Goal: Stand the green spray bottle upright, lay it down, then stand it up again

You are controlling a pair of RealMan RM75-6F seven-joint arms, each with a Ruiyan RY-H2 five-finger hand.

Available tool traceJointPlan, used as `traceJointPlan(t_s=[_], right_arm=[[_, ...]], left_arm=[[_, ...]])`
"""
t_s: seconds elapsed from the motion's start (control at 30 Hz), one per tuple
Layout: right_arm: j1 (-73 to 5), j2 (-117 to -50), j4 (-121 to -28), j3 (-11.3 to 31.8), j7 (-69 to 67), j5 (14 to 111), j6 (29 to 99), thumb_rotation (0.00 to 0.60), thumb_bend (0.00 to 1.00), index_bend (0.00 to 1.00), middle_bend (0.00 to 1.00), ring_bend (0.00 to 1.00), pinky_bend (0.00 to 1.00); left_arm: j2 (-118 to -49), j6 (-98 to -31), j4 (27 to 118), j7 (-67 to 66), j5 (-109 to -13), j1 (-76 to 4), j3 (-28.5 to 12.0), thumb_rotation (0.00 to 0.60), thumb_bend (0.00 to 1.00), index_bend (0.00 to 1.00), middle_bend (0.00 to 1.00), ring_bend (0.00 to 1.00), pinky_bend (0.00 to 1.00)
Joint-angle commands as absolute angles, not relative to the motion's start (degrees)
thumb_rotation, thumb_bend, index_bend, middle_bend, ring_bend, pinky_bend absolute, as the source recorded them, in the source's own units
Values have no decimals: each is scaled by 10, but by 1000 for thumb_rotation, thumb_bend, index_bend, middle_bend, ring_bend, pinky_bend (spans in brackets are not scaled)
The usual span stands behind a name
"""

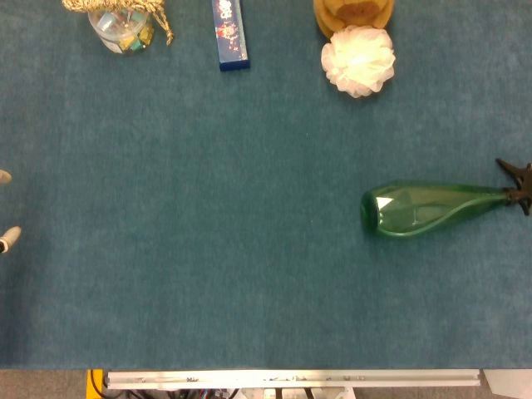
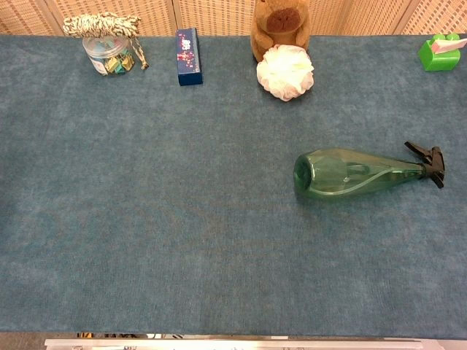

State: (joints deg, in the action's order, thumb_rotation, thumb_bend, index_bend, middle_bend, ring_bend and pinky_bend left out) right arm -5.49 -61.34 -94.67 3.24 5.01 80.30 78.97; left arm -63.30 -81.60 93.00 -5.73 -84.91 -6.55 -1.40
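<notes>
The green spray bottle (image 1: 432,208) (image 2: 350,173) lies on its side on the blue table cloth (image 1: 208,249), right of the middle. Its base points left and its black spray head (image 1: 517,184) (image 2: 430,162) points right. Nothing touches it. Of my left hand (image 1: 7,208) only two pale fingertips (image 1: 8,239) show, at the left edge of the head view; they are apart, far from the bottle, and hold nothing. The chest view does not show that hand. My right hand appears in neither view.
Along the far edge stand a glass jar with a rope top (image 2: 108,51), a blue box (image 2: 188,57), a brown plush toy (image 2: 277,25) with a white puff (image 2: 285,71) before it, and a green object (image 2: 440,52) at the far right.
</notes>
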Motion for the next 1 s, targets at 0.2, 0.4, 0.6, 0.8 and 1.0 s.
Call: traceJointPlan(t_s=[0.2, 0.4, 0.6, 0.8, 1.0], right_arm=[[-61, -616, -947, 28, 53, 811, 779, 600, 35, 284, 429, 398, 647], [-65, -629, -937, 29, 52, 830, 789, 600, 35, 284, 407, 375, 599], [-75, -657, -910, 28, 64, 857, 795, 600, 24, 261, 221, 186, 325], [-99, -696, -873, 24, 107, 864, 762, 600, 0, 140, 75, 30, 175], [-127, -722, -854, 19, 134, 875, 726, 600, 0, 35, 0, 0, 105]], left_arm=[[-629, -831, 931, -37, -855, -60, -16, 600, 128, 335, 344, 391, 698], [-625, -830, 931, -33, -850, -59, -16, 600, 128, 335, 344, 391, 698], [-619, -838, 933, -24, -856, -55, -15, 600, 128, 336, 344, 391, 698], [-613, -846, 935, -17, -856, -49, -14, 600, 128, 335, 343, 390, 698], [-611, -853, 937, -20, -853, -42, -12, 600, 128, 335, 343, 391, 698]])
